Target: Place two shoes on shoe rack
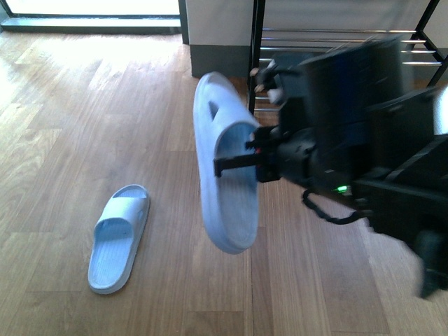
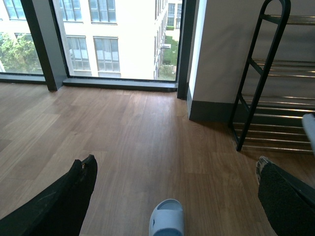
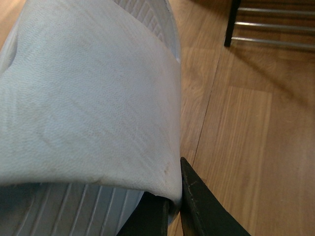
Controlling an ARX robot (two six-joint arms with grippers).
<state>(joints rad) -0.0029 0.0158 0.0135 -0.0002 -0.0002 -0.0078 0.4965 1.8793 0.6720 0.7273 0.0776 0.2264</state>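
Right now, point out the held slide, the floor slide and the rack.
Held slide (image 1: 232, 210): front view, on its footbed.
Floor slide (image 1: 112, 253): front view, on the heel end of its footbed.
Rack (image 2: 298, 19): left wrist view, on its top chrome bars.

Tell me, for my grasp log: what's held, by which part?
Right gripper holds a pale blue slide by its strap edge; left gripper holds nothing.

Daylight from window, floor glare (blown out), right arm motion-blurred
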